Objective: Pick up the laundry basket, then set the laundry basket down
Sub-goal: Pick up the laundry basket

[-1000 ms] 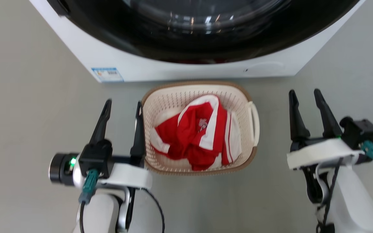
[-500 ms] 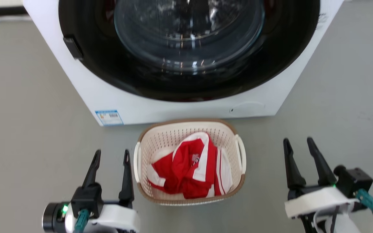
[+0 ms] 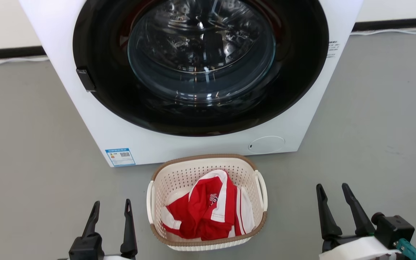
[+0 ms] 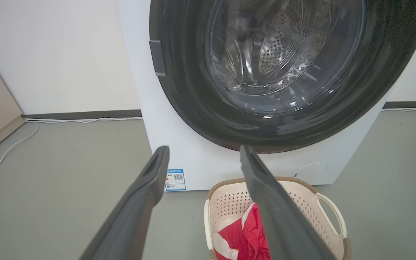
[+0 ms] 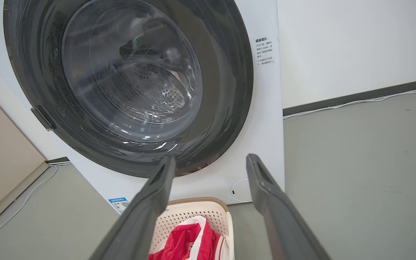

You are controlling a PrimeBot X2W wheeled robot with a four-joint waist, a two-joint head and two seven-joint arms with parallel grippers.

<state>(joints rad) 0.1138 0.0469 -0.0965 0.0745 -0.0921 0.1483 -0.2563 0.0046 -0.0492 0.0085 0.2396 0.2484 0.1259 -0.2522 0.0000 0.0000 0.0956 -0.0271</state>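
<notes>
Cream, perforated, brown-rimmed laundry basket (image 3: 193, 174); red-and-white garment (image 3: 208, 213); white, black-fronted washing machine (image 3: 96, 126)

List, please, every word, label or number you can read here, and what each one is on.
"温馨提示" seemingly heads the printed notice on the washing machine; its smaller lines are too small to read.
Blue-edged sticker low on the machine: too small to read.
White print on the red garment in the laundry basket: creased, unreadable.

Laundry corner of a plain indoor room. Front-loading washing machine (image 3: 200, 72) stands on bare grey floor (image 3: 374, 126), white wall (image 4: 67, 54) with dark skirting (image 5: 356, 95) behind. Laundry basket (image 3: 204, 157) holding a red-and-white garment (image 3: 200, 213) sits before it
</notes>
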